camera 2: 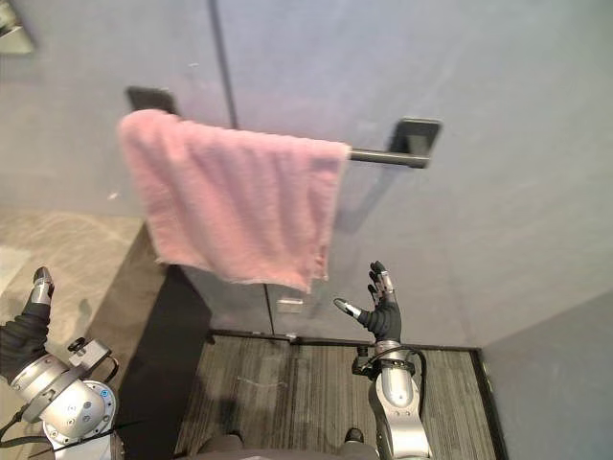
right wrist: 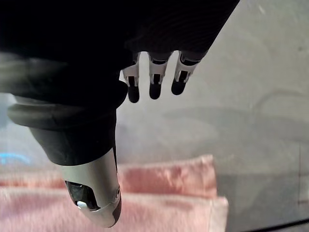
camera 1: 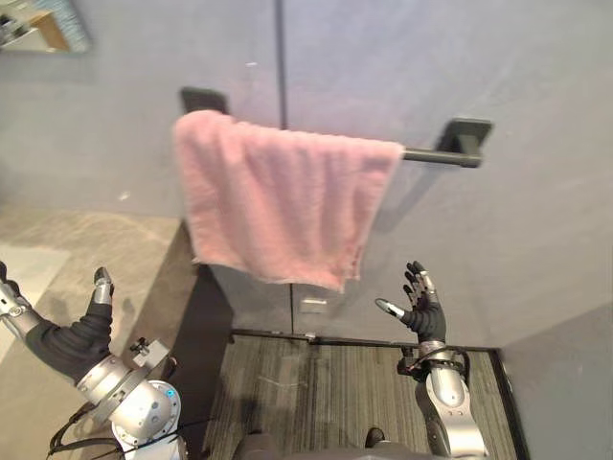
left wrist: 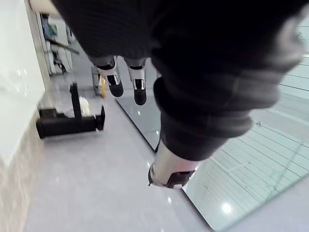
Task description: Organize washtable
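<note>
Pink terry cloth, thick and nubbly, makes up the towel [camera 1: 283,196]. It is draped over a black towel bar [camera 1: 441,155] and hangs as a doubled, roughly rectangular sheet with a slanting lower hem. The bar is a slim matt rod carried on two squarish black brackets [camera 1: 467,129], which are fixed to a smooth grey-blue wall [camera 1: 517,57]. The bar's right end is left bare, and the left bracket shows just above the cloth. A vertical seam is noted in the wall above the towel. Below, a dark striped floor covering [camera 1: 326,383] is seen, with a pale beige stone-like surface [camera 1: 115,254] to its left.

Right hand [camera 1: 421,309]: raised below and to the right of the towel's lower corner, near it but apart. Its fingers [right wrist: 154,79] are held straight and spread, with the thumb set out to the side. Nothing is gripped or touched. In its wrist view the towel's two layered edges are seen past the thumb.

Left hand [camera 1: 72,337]: raised at the lower left, well apart from the towel. In its wrist view the fingers are extended, and nothing is held.
</note>
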Tool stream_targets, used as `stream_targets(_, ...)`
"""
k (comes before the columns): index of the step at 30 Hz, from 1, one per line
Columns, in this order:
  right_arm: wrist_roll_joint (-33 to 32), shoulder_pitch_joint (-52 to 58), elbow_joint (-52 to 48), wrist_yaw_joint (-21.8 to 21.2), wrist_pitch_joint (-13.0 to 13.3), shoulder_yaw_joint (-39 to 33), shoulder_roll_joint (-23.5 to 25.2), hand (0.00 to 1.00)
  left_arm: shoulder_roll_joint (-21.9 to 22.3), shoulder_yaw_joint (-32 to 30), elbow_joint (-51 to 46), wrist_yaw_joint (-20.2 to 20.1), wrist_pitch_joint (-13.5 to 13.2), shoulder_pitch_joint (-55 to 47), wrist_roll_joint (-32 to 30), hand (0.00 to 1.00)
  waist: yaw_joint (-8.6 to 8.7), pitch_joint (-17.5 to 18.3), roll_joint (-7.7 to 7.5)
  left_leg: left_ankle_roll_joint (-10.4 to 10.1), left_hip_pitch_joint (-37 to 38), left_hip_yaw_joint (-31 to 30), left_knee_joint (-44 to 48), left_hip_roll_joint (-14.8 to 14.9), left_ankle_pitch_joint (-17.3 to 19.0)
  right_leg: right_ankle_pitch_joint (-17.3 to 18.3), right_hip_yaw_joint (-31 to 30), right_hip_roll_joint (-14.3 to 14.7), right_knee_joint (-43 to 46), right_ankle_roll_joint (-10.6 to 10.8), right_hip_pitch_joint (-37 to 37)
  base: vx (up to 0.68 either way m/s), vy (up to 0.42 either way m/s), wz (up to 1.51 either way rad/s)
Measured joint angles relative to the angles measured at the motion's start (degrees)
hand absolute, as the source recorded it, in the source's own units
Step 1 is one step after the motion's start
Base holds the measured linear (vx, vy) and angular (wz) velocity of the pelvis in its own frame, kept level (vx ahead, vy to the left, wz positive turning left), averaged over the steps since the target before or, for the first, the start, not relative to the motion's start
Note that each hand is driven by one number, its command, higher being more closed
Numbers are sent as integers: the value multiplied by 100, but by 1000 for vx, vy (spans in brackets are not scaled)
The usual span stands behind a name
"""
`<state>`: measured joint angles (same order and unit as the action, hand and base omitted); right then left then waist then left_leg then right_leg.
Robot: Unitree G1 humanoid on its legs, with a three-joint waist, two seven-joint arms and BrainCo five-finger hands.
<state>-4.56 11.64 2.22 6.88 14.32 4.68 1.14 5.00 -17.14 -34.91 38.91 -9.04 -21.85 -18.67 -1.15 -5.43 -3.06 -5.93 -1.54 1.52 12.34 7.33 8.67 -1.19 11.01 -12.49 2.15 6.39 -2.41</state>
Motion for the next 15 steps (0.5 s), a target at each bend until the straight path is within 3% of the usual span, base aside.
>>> stream_targets(4,0,-67,-80,-87,15,-15,-15,0,-14,98,9,-287,-1,48,161,0,46,77,-63,-74,50,23,-361,-92,-50,242,-33,-60,91,161,88,-92,12,6)
stream_targets(7,-2,-85,-82,-88,0,-51,-122,0,-110,455,219,-899,-24,286,793,0,145,161,80,-224,88,113,-865,72,-413,210,-61,101,63,142,365,-15,-112,-8)
stream_targets(8,-2,-174,-81,-91,-31,-44,-166,0,-154,578,477,-1143,-23,558,1057,0,182,137,233,-275,156,209,-999,155,-559,19,-162,200,-2,158,398,76,-105,-43)
stream_targets(10,-2,-331,-81,-92,-103,-41,-204,0,-159,663,684,-1445,-23,1019,1424,0,229,165,376,-289,174,365,-1065,250,-612,-122,-297,317,-156,115,459,65,-81,-47)
stream_targets(12,-3,-404,-82,-94,-114,-40,-227,0,-203,769,856,-1665,-38,1407,1588,0,380,178,401,-311,247,437,-1161,293,-627,-152,-341,372,-230,88,445,46,-25,-21)
stream_targets(15,-9,-403,-81,-106,-115,-52,-252,0,-418,710,1411,-1726,-26,2005,1563,0,429,177,405,-311,323,548,-1239,288,-628,-161,-422,373,-252,100,456,30,1,-16)
